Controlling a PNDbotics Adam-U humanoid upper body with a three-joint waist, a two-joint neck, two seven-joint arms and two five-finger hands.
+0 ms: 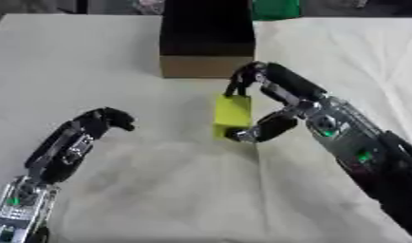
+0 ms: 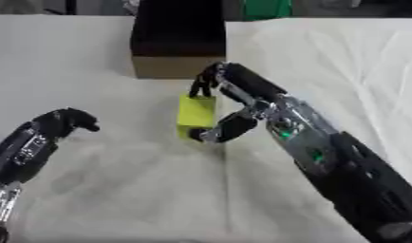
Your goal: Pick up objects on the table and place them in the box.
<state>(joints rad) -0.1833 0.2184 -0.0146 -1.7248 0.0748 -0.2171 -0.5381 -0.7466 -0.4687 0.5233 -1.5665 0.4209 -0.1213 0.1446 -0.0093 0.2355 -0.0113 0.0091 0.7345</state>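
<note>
The cloth-covered counter (image 1: 159, 180) fills the frame. At upper centre stands an open cardboard box (image 1: 206, 65); its inside is dark, so its contents cannot be made out. The right hand (image 1: 280, 102), reaching in from the lower right, pinches a yellow-green block (image 1: 232, 116) between fingers above and thumb below, just in front of the box. The block probably needs lifting above the near wall before release. At lower left the left hand (image 1: 85, 133) curls on nothing.

Soft, even light fills my view, and everything looks slightly blurred. The open brown cardboard box (image 1: 206, 65) at upper centre is black inside, and faint shadows lie on the creased white tablecloth (image 1: 159, 180).
</note>
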